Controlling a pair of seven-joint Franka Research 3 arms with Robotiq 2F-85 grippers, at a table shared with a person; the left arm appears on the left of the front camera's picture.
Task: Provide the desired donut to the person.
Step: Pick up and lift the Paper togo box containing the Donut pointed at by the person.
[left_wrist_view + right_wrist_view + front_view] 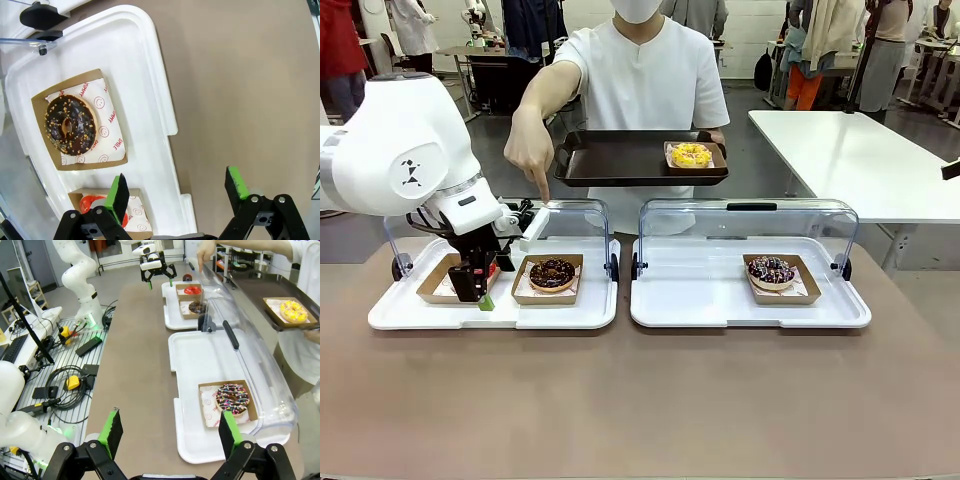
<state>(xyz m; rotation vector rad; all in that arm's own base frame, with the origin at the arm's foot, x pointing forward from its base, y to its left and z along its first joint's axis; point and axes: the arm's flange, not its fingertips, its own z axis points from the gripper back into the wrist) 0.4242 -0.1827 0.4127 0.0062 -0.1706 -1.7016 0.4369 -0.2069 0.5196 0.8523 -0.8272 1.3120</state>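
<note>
We see the chocolate donut (pixel 552 272) in its paper box on the left white tray (pixel 420 318), with the person's hand (pixel 530 150) pointing down at it from just above. Our left gripper (pixel 480 295) hangs wide and empty over that tray's near rim, beside the red donut (pixel 90 204). Our right gripper (pixel 170 432) is also wide and empty above the table.

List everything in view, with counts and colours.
table: 1, brown, bearing both trays
display trays: 2, white, side by side
lids: 2, clear, raised
chocolate-nut donut: 1, left tray
red donut: 1, left tray
sprinkled donut: 1, right tray
yellow donut: 1, on serving tray
serving tray: 1, dark, held by person
person's hand: 1, pointing down over left tray
left tool: open, by red donut
right tool: open, right of right tray
</note>
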